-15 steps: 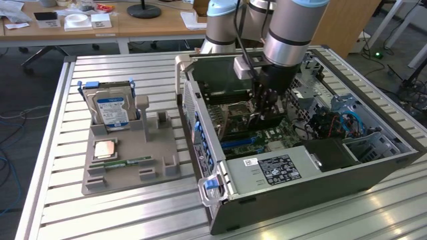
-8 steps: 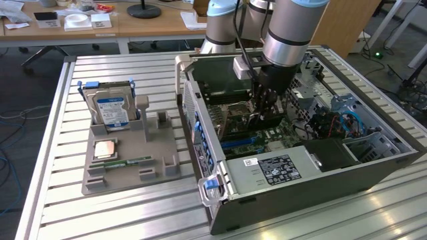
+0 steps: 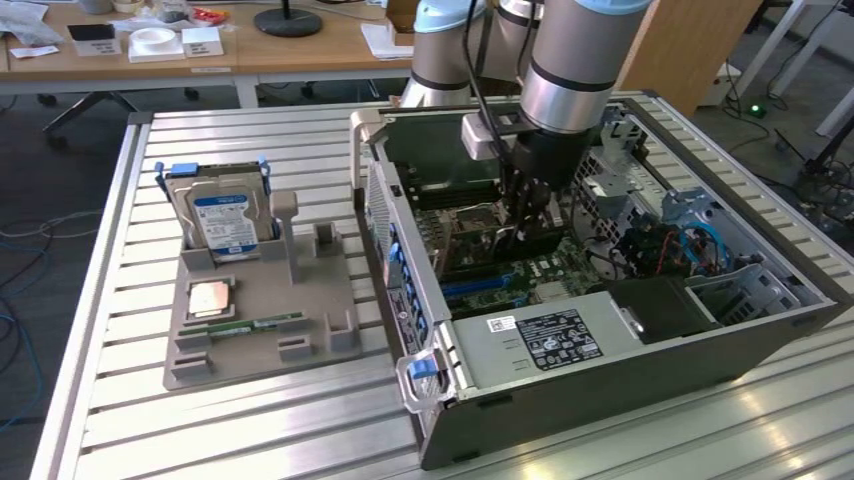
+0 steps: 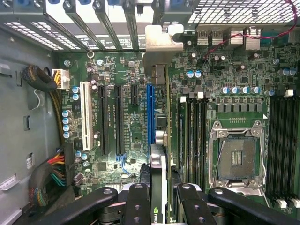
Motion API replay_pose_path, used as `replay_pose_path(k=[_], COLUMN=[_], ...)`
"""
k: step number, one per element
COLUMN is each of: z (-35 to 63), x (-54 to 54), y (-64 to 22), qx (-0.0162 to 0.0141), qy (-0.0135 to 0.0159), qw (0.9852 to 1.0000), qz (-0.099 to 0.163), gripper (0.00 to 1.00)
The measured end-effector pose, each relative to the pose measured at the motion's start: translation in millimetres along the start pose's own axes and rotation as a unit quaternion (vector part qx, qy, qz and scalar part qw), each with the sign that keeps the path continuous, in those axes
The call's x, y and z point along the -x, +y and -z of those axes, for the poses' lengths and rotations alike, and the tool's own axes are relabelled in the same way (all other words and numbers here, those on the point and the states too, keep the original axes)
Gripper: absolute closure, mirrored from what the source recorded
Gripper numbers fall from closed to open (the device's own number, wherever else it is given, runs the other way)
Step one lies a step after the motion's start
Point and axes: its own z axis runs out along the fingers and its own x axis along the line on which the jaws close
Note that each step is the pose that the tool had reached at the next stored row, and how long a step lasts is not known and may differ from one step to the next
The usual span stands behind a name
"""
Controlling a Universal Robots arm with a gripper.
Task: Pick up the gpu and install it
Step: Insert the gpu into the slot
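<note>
One arm's black gripper (image 4: 159, 201) clamps the gpu (image 4: 161, 140) on edge inside one open dark grey computer case (image 3: 641, 380).
On the slatted metal table (image 3: 200, 430), near its edge on the exterior view's left, one grey moulded tray (image 3: 254, 355) carries one narrow green memory stick (image 3: 247, 326), one copper-coloured square plate (image 3: 207, 298) and, farther back, one upright silver hard drive with a blue-white label (image 3: 224, 225). The case takes the table's other side. Within it the gpu, a thin dark card seen edge-on with one silver bracket (image 4: 161, 37) at its end, hangs over the green motherboard (image 4: 126, 140), just beside one blue slot (image 4: 150, 112).
</note>
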Motion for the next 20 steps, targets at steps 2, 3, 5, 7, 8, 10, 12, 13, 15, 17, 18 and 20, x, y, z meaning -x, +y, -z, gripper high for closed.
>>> replay_pose_path(k=[2,3,5,7,8,10,12,13,15,17,18,20], z=[0.0,0.0,0.0,0.1,0.1,0.1,0.1,0.1,0.2,0.2,0.2,0.2], x=[0.0,0.0,0.0,-0.1,-0.1,-0.1,-0.2,-0.2,-0.4,-0.3,-0.3,-0.4], y=[0.0,0.0,0.6,2.7,3.6,4.1,4.7,5.2,7.8,8.8,8.8,8.8], qx=[-0.0002,-0.0002,-0.0002,-0.0007,-0.0010,-0.0010,-0.0011,-0.0011,-0.0016,-0.0019,-0.0019,-0.0019], qy=[0.0000,0.0000,0.0000,0.0000,0.0000,-0.0001,-0.0001,-0.0001,-0.0001,-0.0001,-0.0001,-0.0001], qw=[1.0000,1.0000,1.0000,1.0000,1.0000,1.0000,1.0000,1.0000,1.0000,1.0000,1.0000,1.0000], qz=[0.000,0.000,0.000,0.000,0.000,0.000,0.000,0.000,0.000,0.000,0.000,0.000], gripper=[0.73,0.73,0.73,0.73,0.73,0.73,0.73,0.73,0.73,0.73,0.73,0.73])
